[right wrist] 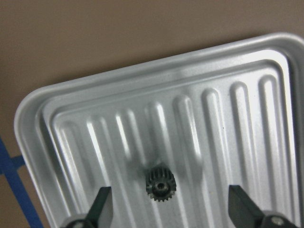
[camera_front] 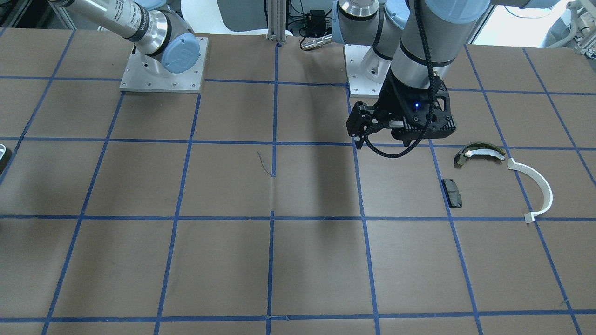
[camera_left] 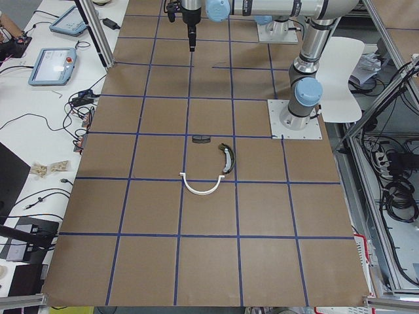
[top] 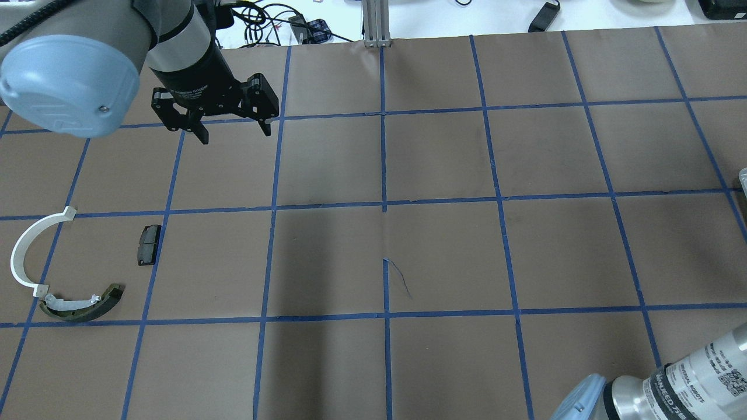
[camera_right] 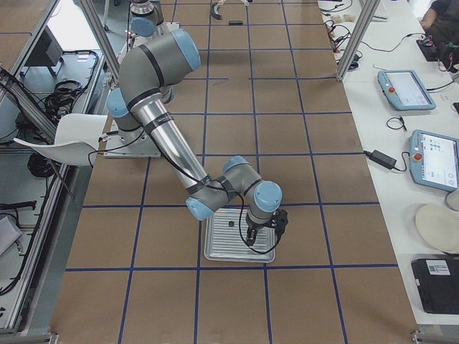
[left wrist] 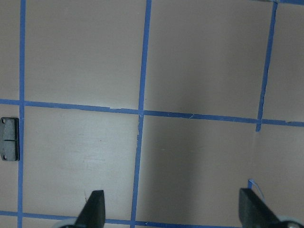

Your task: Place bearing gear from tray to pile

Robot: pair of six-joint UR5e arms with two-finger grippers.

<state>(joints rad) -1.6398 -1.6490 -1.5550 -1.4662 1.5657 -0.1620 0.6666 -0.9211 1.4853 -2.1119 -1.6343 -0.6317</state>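
Note:
The bearing gear point(right wrist: 160, 186), small, dark and toothed, lies in the ridged silver tray point(right wrist: 61, 114); it also shows as a dark dot point(camera_right: 230, 224) in the tray point(camera_right: 215, 251). My right gripper point(right wrist: 168, 209) hangs open over the tray, its fingers point(right wrist: 101, 205) either side of the gear and above it. The pile lies apart on the table: olive-and-white brake shoe point(top: 81, 306), white semicircular strip point(top: 26, 248), black pad point(top: 149, 245). My left gripper point(top: 233, 131) is open and empty, raised beyond the pile; the pad point(left wrist: 9, 140) sits at its wrist view's left edge.
Brown table paper with a blue tape grid. Arm base plates point(camera_front: 163, 65) stand at the robot's side. A white chair point(camera_right: 68, 136) and operator tables with tablets point(camera_right: 434, 158) flank the table. A thin blue thread point(top: 400, 277) lies mid-table.

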